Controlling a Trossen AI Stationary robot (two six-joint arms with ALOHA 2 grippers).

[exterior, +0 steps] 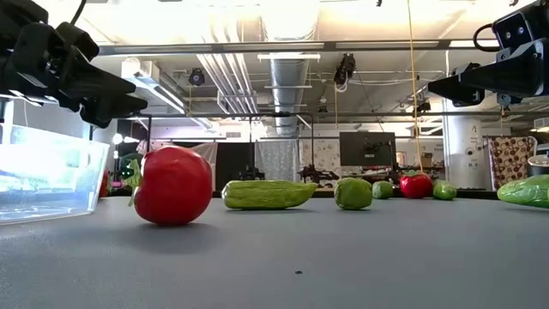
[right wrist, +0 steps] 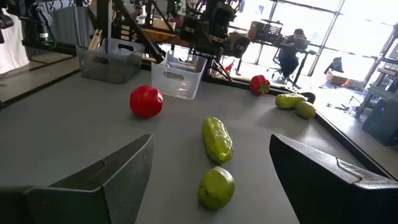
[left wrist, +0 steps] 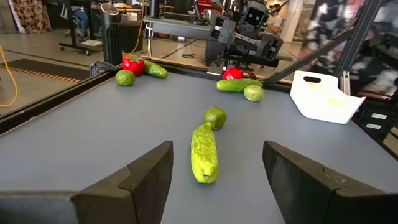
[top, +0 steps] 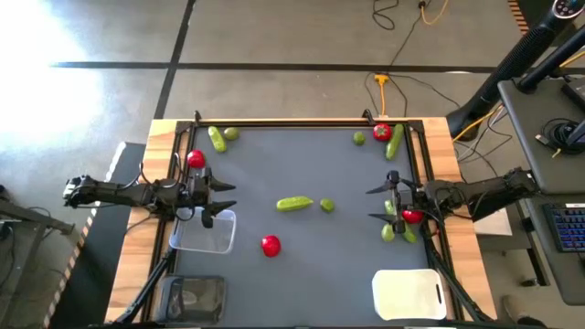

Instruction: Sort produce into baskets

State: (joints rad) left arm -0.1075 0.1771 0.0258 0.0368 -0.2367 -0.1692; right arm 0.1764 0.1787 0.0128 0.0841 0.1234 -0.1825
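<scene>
A light-green cucumber (top: 294, 204) and a lime (top: 326, 206) lie mid-table, with a red tomato (top: 271, 245) nearer the front. My left gripper (top: 228, 201) is open and empty above the far edge of the clear basket (top: 206, 233), pointing at the cucumber (left wrist: 204, 154). My right gripper (top: 370, 205) is open and empty at the right, pointing at the lime (right wrist: 216, 186) and the cucumber (right wrist: 217, 138). The dark basket (top: 194, 297) stands front left, the white basket (top: 409, 294) front right.
A tomato (top: 196, 158), a cucumber (top: 218, 139) and a lime (top: 231, 133) lie at the far left. A lime (top: 359, 138), a tomato (top: 382, 132) and a cucumber (top: 394, 144) lie at the far right. A tomato (top: 411, 217), a cucumber and a lime lie under my right arm.
</scene>
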